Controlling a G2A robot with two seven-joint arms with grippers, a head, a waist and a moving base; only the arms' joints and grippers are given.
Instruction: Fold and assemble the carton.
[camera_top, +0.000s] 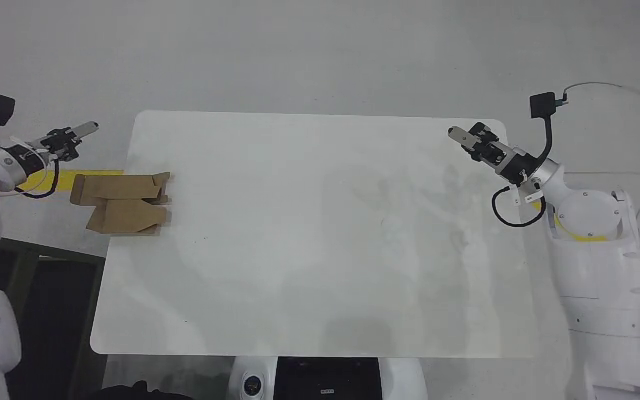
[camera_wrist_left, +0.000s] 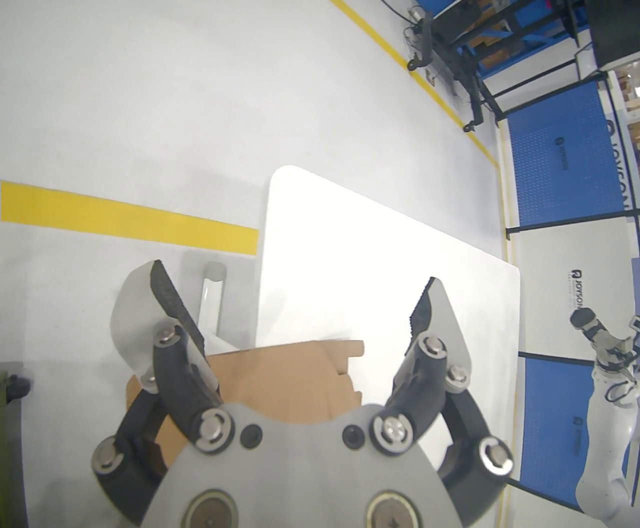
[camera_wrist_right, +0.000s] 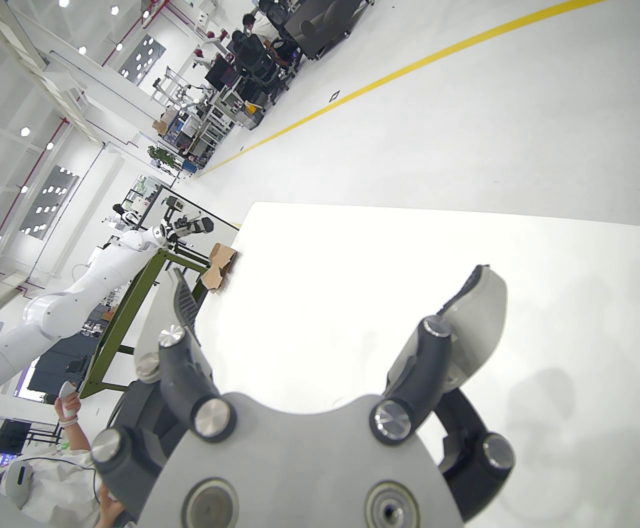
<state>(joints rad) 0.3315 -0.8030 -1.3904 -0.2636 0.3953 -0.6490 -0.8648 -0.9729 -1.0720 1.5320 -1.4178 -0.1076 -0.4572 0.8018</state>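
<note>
Your carton (camera_top: 122, 202) lies flat and unfolded at the left edge of the white surface (camera_top: 320, 260), with part of it hanging out past that edge and its notched flaps pointing toward the middle. From the left wrist you see the same brown carton (camera_wrist_left: 280, 380) just under the arm's own hardware, half on the surface and half over the floor.

Your left fingers (camera_top: 72, 135) sit off the surface, near the carton's far corner but apart from it. Those fingers (camera_wrist_left: 172, 305) are spread wide and hold nothing.

Your right fingers (camera_top: 475, 140) hang over the far right corner of the surface, well apart from the carton. They (camera_wrist_right: 475, 300) are also spread wide with nothing between them, and the carton (camera_wrist_right: 218, 272) shows small across the surface.
</note>
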